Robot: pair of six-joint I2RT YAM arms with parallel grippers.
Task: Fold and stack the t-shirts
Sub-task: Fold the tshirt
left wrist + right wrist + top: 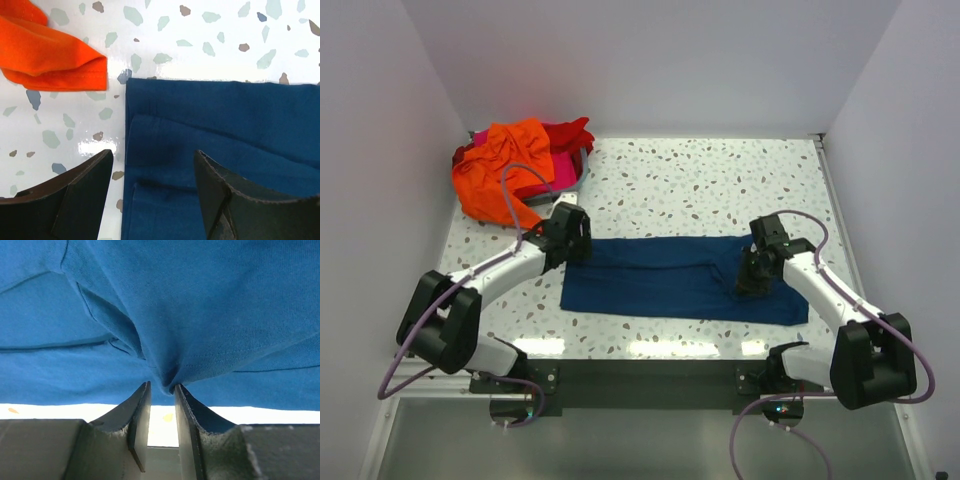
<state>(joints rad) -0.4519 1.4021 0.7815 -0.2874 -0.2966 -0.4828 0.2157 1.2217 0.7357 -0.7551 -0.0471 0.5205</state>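
Left gripper (pixel 152 157) wide apart at navy t-shirt (pixel 225 115) edge; right gripper (pixel 161 386) barely parted — cloth puckers between (grip unclear).

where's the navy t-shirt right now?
Top view: the navy t-shirt lies in a flat strip across the table's near middle, left fingers straddling its left edge, right fingers at its right part; orange t-shirt far left.

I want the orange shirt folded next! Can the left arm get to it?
Probably yes. The orange t-shirt lies close beside the left gripper, which hangs open and empty, and nothing stands between them.
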